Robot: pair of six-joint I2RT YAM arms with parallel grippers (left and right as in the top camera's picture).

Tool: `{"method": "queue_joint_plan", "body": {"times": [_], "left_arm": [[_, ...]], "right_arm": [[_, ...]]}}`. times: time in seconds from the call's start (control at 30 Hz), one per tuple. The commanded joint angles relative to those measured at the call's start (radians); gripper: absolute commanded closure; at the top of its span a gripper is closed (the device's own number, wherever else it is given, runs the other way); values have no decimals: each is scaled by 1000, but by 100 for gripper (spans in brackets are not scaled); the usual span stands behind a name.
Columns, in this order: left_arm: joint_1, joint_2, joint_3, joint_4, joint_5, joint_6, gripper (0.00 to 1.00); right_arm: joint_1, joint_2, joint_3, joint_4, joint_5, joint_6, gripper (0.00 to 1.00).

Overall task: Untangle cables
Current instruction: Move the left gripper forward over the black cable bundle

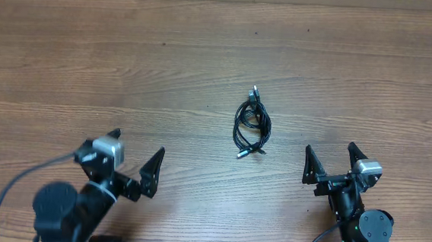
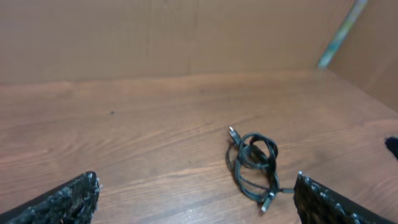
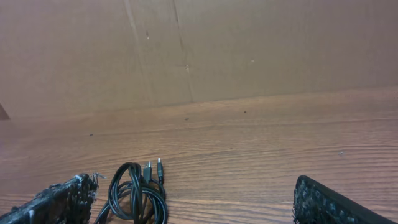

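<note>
The cables (image 1: 251, 126) lie as one small knotted black bundle on the wooden table (image 1: 129, 54), a little right of centre, with plug ends poking out at its top and bottom. My left gripper (image 1: 121, 154) is at the near left, open and empty, well short of the bundle. My right gripper (image 1: 329, 148) is at the near right, also open and empty. In the left wrist view the cables (image 2: 254, 163) sit ahead, close to the right finger (image 2: 323, 202). In the right wrist view the cables (image 3: 137, 196) lie just inside the left finger (image 3: 62, 200).
A brown cardboard wall (image 3: 199, 50) stands along the far edge of the table. A thick black wire (image 1: 13, 187) curves out from the left arm's base at the near left. Bare wood surrounds the bundle on all sides.
</note>
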Motion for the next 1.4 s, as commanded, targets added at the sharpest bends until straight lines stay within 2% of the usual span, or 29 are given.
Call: {"method": "queue_joint_plan", "body": {"times": [0.0,0.27,0.4,0.57,0.93,1.37], "left_arm": [[4,124,103,-26,47,28,0],[-34,458,312,-154,106,119,0],[-117,617,420,-220,92,169,0],[-249,798,537,-275,25,172,1],[-510,1155,697,-250,-53,130,0],[-532,1394,697,-126,-52,129,1]], "right_arm": [[0,-10,-10,7,13,-4,0],[0,-10,-10,7,13,-4,0],[0,-10,-10,7,13,-4,0],[0,-10,-10,7,13,-4,0],[0,-10,-10,7,13,-4,0],[0,-10,-10,7,13,-4,0]]}}
